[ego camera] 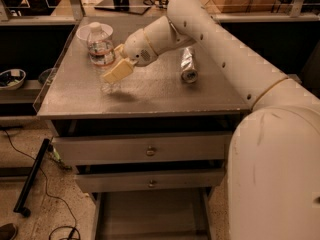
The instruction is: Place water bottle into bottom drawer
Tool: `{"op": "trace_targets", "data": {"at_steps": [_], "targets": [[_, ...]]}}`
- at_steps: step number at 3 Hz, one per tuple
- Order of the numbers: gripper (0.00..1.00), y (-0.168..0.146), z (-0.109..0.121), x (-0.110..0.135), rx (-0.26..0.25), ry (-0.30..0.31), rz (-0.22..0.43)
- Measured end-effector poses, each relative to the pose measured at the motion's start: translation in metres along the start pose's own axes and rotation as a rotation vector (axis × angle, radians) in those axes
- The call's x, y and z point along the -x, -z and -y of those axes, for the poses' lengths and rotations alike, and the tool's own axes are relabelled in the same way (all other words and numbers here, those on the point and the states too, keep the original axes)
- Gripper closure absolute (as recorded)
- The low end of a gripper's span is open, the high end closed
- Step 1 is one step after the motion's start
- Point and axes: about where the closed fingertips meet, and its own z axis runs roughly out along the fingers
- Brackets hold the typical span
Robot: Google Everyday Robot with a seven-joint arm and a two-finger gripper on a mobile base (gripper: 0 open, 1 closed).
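The water bottle (pixel 100 48), clear with a white cap and a red-and-white label, stands upright at the back left of the grey cabinet top (pixel 150 91). My gripper (pixel 119 61) is right beside it on its right, low over the top. It is nearly closed, with one beige finger (pixel 115 72) in front of the bottle's lower body and the other behind. It is closing to grip the bottle. The bottom drawer (pixel 150 216) is pulled out below, and its flat grey floor shows nothing in it.
A silver can (pixel 188 66) lies on its side at the right of the top. A white bowl (pixel 83 33) sits behind the bottle. Two upper drawers with brass knobs (pixel 150 151) are slightly out. A black pole (pixel 32 177) and cables lie on the floor at the left.
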Motion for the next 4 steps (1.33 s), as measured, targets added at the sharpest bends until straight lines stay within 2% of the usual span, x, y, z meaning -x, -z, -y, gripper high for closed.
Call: {"op": "trace_targets", "data": {"at_steps": [1, 3, 4], "targets": [[1.0, 0.0, 0.0, 0.0, 0.0, 0.0, 0.0], [1.0, 0.015, -0.006, 0.009, -0.021, 0.0, -0.004], [1.0, 0.047, -0.023, 0.024, -0.073, 0.006, -0.007]]}}
